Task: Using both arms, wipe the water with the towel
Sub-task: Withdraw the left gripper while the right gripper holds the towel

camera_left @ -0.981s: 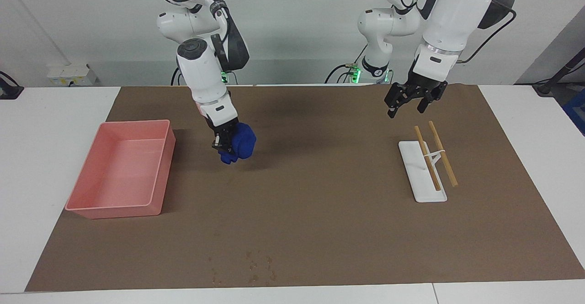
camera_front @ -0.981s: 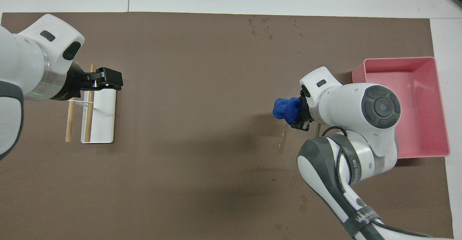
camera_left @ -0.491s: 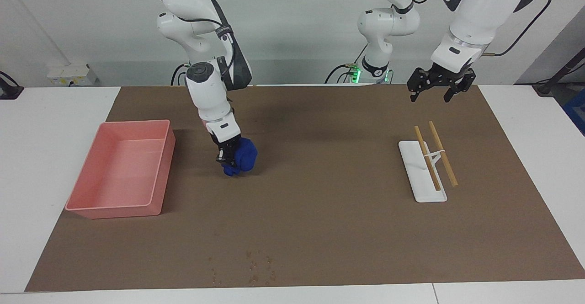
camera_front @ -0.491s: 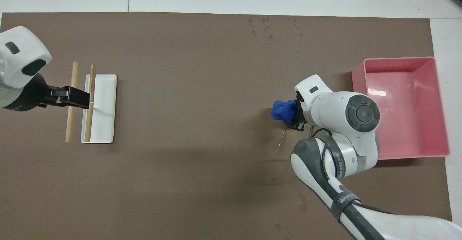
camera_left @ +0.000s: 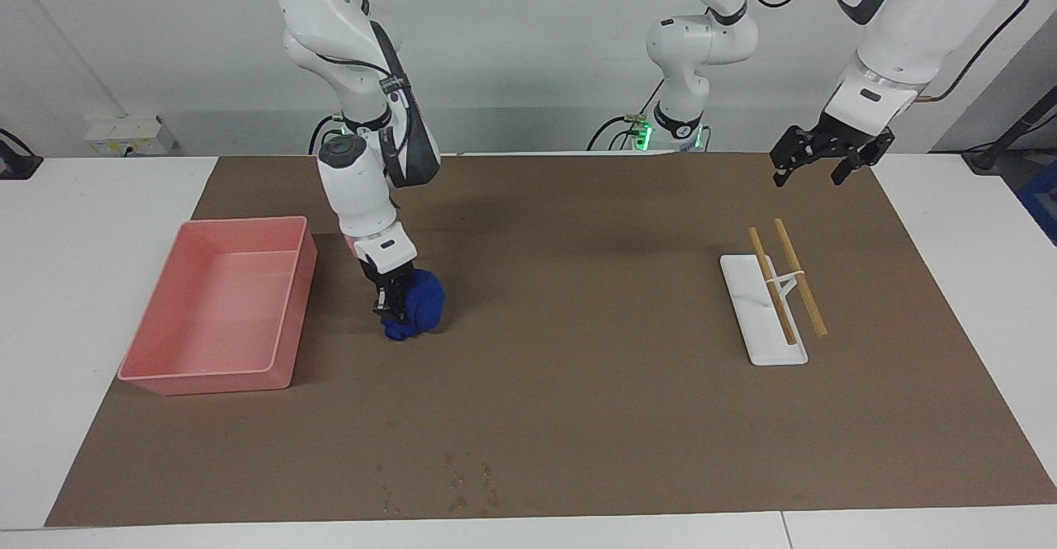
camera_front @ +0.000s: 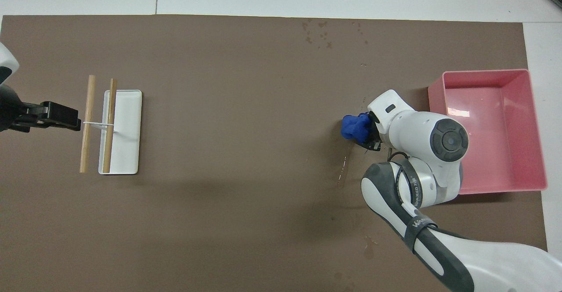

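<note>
Now the right gripper (camera_left: 395, 305) is clamping the towel (camera_left: 415, 315) against the mat (camera_left: 578, 417) beside the pink tray (camera_left: 285, 318). The left gripper (camera_left: 826, 155), fingers spread, is hanging above the mat's edge.

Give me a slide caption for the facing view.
Right gripper presses the blue towel onto the brown mat beside the pink tray; left gripper waits raised.

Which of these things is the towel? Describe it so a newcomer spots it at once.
Start at the pink tray toward the right arm's end of the brown mat. Beside it, the right gripper clamps the towel, bunched low at the mat. It is the only deep-blue, soft thing here.
</note>
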Available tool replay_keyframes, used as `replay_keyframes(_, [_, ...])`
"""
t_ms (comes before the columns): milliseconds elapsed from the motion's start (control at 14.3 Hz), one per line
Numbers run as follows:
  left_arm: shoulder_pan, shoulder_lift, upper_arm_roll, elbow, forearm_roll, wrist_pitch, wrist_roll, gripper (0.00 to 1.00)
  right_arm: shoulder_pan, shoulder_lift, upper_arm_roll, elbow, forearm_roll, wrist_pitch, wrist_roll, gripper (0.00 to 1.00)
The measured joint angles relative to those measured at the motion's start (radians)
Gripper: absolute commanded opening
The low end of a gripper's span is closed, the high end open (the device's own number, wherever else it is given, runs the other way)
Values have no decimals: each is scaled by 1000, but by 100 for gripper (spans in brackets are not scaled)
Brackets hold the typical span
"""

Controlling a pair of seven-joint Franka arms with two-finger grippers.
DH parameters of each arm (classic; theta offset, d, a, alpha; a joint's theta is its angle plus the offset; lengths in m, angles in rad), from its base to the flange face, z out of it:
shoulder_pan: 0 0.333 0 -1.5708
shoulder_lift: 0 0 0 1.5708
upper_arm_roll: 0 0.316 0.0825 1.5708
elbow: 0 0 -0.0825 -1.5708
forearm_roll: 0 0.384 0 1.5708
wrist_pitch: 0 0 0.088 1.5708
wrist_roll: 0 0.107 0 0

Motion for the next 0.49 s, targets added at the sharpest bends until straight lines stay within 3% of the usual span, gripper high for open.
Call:
replay_keyframes(210, [1,0,-3,55,0,-84,1,100,27,4,3,-33,0,24,103,0])
replay_keyframes(491, [3,-1,-4,58,-1,-93,1,100,42,3,4,-51,0,27,248,0])
